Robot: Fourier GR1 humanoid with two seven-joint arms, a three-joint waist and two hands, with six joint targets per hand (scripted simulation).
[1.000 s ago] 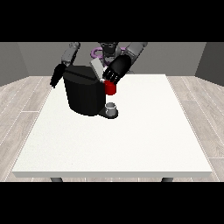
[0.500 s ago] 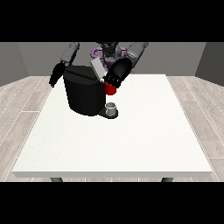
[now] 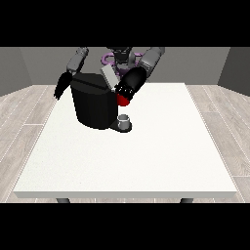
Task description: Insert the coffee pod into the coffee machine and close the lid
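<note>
Nearer the coffee machine (image 3: 95, 105) now, the hand at the view's right (image 3: 126, 89)

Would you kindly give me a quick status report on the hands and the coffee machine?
Hand at the view's right at the coffee machine, beside a red thing at the machine. Hand at the view's left hanging beside it. The red thing is the pod.

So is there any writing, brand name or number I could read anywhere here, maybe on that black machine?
None: no word, label, brand, number or sign can be read in this view.
The coffee machine shows plain black faces.
The white table carries no marks.
The small grey thing at the machine's base shows no print.
</note>
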